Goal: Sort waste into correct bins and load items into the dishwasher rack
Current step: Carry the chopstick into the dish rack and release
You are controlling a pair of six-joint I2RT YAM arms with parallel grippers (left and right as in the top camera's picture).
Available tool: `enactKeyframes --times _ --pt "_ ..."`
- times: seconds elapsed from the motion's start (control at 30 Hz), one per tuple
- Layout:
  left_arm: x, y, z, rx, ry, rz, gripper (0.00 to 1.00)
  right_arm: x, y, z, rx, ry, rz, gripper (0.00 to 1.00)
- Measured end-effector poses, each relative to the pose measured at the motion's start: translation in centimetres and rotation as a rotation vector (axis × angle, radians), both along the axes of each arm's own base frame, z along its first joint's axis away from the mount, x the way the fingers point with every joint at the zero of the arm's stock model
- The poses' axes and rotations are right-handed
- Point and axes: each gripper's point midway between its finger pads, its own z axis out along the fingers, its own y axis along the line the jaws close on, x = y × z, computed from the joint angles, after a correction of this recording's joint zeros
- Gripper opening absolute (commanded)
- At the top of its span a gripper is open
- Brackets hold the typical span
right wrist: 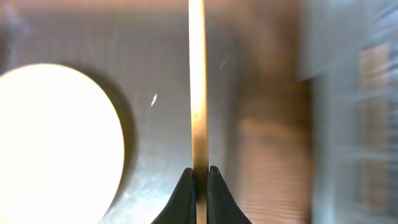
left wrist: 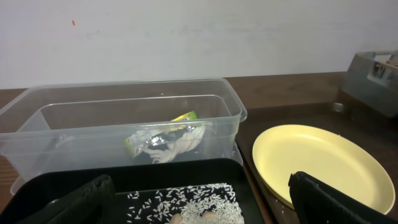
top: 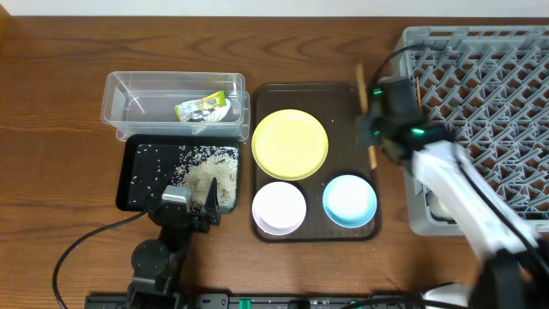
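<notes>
The green-and-yellow wrapper (top: 202,108) lies in the clear tub (top: 120,86); it also shows in the left wrist view (left wrist: 163,140). White rice (top: 206,167) lies in the black tray (top: 129,180). My left gripper (top: 190,206) is open over the tray's near edge, with nothing between its fingers. The yellow plate (top: 290,143), white bowl (top: 279,208) and light blue bowl (top: 349,200) sit on the brown tray (top: 343,94). My right gripper (right wrist: 199,180) is shut on a wooden chopstick (right wrist: 198,87), seen overhead (top: 372,157) beside the grey rack (top: 489,94). The cup is hidden.
The right arm (top: 463,197) crosses the rack from its front edge to its left edge. A black cable (top: 86,240) runs over the wooden table at front left. The plate fills the right of the left wrist view (left wrist: 317,162).
</notes>
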Motion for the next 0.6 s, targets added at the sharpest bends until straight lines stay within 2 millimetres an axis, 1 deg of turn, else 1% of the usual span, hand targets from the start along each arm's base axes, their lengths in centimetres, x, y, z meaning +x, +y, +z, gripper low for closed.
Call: enactKeyframes --times 0.03,0.07,0.1,0.17,0.2,0.23,0.33,0.43,0.5,0.53,0.57,0.6 --pt "0.0 0.0 0.0 0.0 0.0 0.0 0.91 0.1 -1.3 1.7 -0.007 -0.043 -0.03 0.01" --pt "0.0 0.0 0.0 0.0 0.0 0.0 0.91 0.2 -2.4 2.8 -0.014 -0.072 -0.057 0.01" --pt "0.0 0.0 0.0 0.0 0.0 0.0 0.91 0.2 -4.0 3.9 -0.028 -0.101 -0.099 0.01" --pt "0.0 0.0 0.0 0.0 0.0 0.0 0.91 0.0 -6.7 4.9 -0.056 -0.123 -0.17 0.01" --pt "0.0 0.0 0.0 0.0 0.0 0.0 0.91 -0.1 -7.9 5.1 -0.068 -0.126 -0.199 0.01" --pt "0.0 0.0 0.0 0.0 0.0 0.0 0.91 -0.1 -9.4 5.1 -0.089 -0.127 -0.235 0.01" --pt "0.0 0.0 0.0 0.0 0.0 0.0 0.91 -0.1 -11.8 4.3 -0.132 -0.101 -0.282 0.01" --pt "0.0 0.0 0.0 0.0 0.0 0.0 0.91 0.2 -12.3 2.4 -0.174 -0.048 -0.267 0.01" --pt "0.0 0.0 0.0 0.0 0.0 0.0 0.91 0.4 -12.3 0.5 -0.197 0.002 -0.241 0.02" --pt "0.0 0.0 0.0 0.0 0.0 0.0 0.91 0.5 -12.3 -0.5 -0.206 0.028 -0.23 0.04" --pt "0.0 0.0 0.0 0.0 0.0 0.0 0.91 0.5 -12.3 -1.2 -0.213 0.049 -0.222 0.11" --pt "0.0 0.0 0.0 0.0 0.0 0.0 0.91 0.5 -12.3 -1.8 -0.217 0.063 -0.216 0.23"
